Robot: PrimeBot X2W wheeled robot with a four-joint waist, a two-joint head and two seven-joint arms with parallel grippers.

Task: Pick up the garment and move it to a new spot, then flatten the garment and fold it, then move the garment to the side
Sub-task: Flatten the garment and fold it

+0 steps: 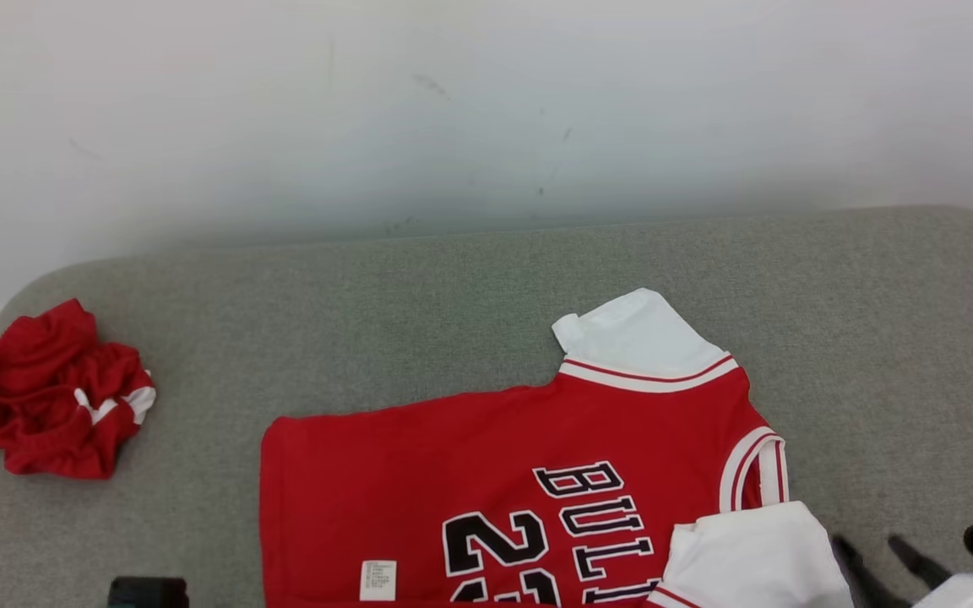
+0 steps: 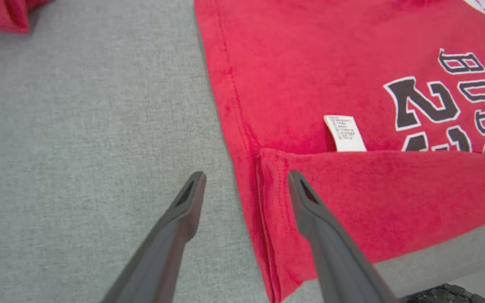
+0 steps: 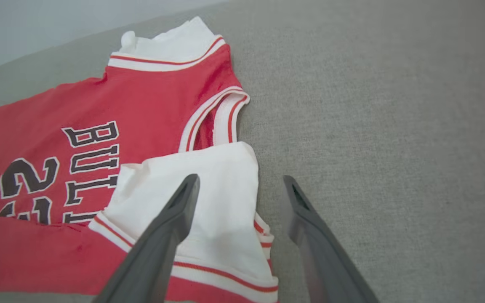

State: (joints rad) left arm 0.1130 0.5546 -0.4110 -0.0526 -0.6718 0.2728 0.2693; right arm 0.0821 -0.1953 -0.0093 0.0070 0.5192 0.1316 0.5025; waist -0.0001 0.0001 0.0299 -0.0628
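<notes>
Left claw and right claw spread (both empty) above the red jersey.

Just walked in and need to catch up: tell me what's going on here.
A two-armed robot is folding a red jersey on a grey padded surface. The jersey lies flat, its near long edge already folded over, with one white sleeve on top. The left gripper is open at the hem corner of the fold, and the right gripper is open over the sleeve. Neither holds anything. A crumpled red garment lies apart at the left.
</notes>
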